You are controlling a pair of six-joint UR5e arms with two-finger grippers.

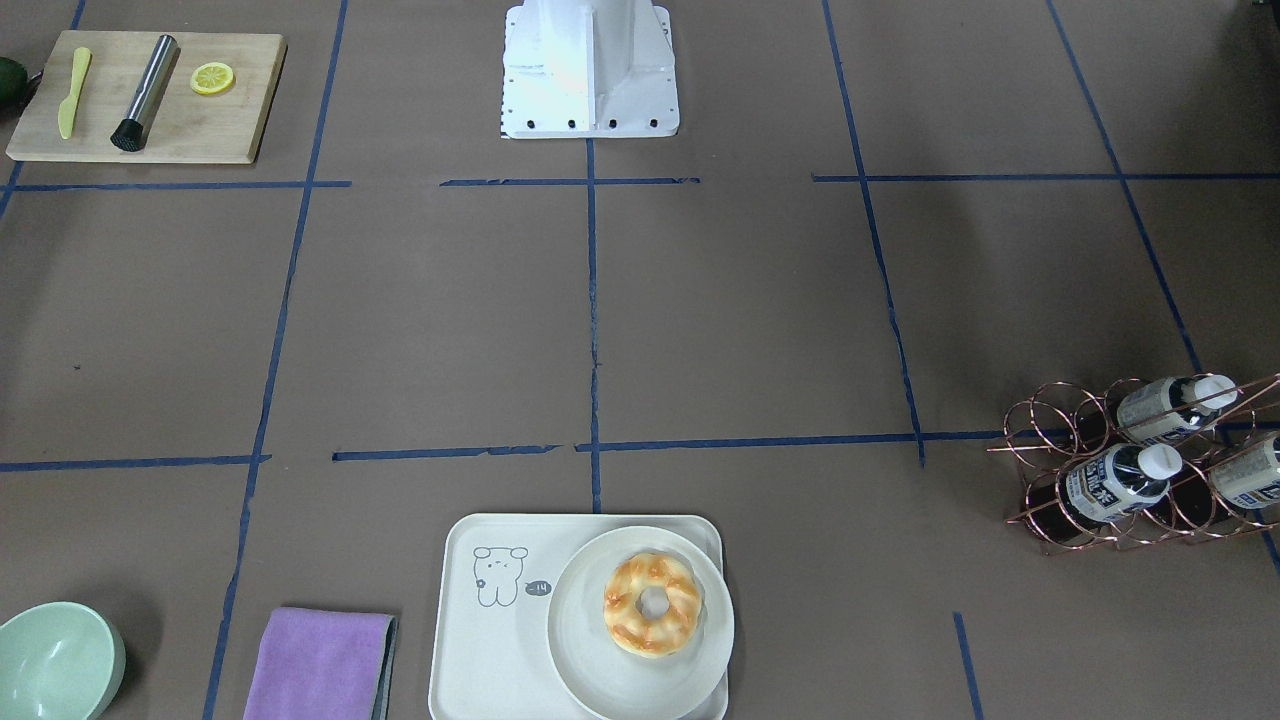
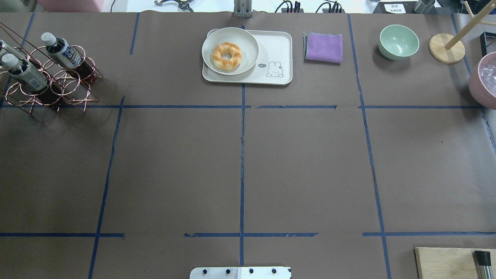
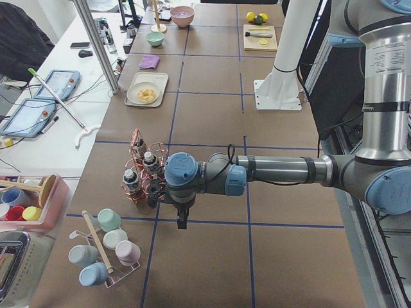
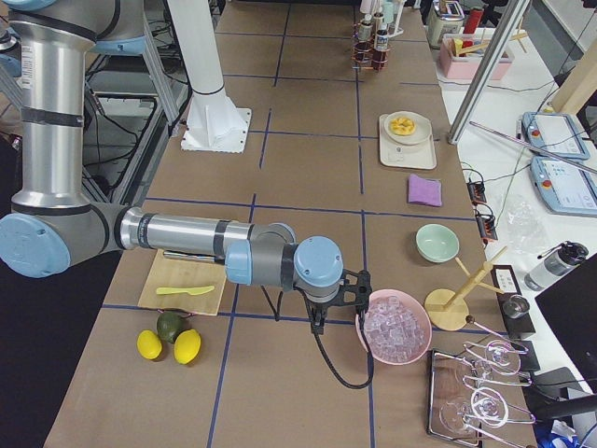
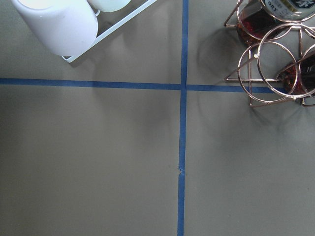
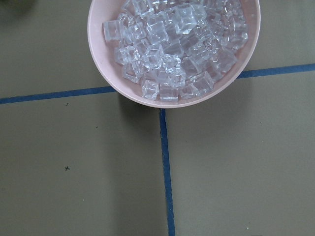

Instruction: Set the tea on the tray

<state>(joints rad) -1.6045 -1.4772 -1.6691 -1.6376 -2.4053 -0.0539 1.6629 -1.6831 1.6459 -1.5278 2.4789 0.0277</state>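
Note:
Several tea bottles (image 1: 1115, 483) with white caps lie in a copper wire rack (image 1: 1050, 470) at the table's left end; they also show in the overhead view (image 2: 62, 50). The cream tray (image 1: 480, 640) sits at the far middle edge and also shows in the overhead view (image 2: 277, 46). It carries a white plate (image 1: 590, 660) with a donut (image 1: 652, 604). My left gripper (image 3: 182, 221) hangs above the table beside the rack, apart from the bottles. My right gripper (image 4: 317, 325) hangs beside a pink ice bowl (image 4: 396, 327). Both grippers are open.
A purple cloth (image 2: 324, 47) and a green bowl (image 2: 398, 41) lie right of the tray. A wooden cutting board (image 1: 150, 95) holds a knife, a muddler and a lemon slice. Pastel mugs on a rack (image 5: 59, 24) stand near the left gripper.

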